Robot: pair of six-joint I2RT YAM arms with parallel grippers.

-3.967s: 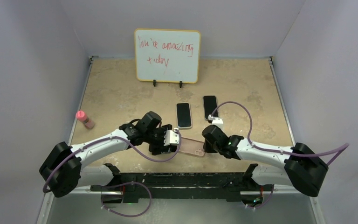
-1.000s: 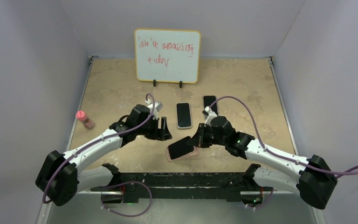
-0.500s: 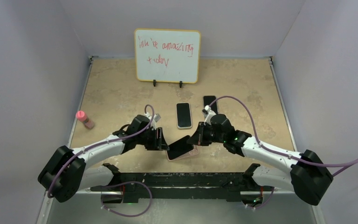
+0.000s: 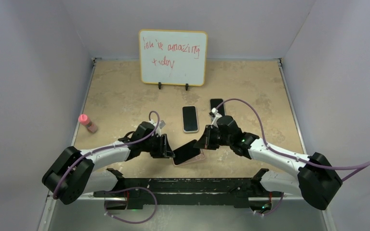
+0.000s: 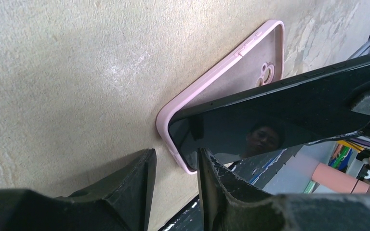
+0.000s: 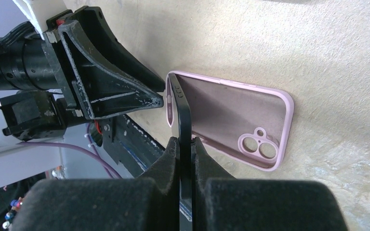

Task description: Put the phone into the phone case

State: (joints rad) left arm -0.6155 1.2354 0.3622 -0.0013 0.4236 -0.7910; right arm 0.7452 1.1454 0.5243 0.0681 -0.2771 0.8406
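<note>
Right gripper (image 6: 183,143): your fingers are clamped on the phone (image 5: 270,113), holding it tilted | Phone: one end sits in the pink case (image 6: 231,113), the other end raised above it | Case: flat on the table (image 4: 125,91) | Left gripper (image 5: 176,156): your fingers stand narrowly apart, gripping nothing, just beside the case's end.

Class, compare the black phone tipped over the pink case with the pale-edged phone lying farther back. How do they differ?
The black-framed phone is tilted, one end in the pink phone case; the pale-framed phone lies flat on the table. The right fingers clamp the black-framed phone; nothing touches the pale-framed phone. Both show dark screens facing up.
</note>
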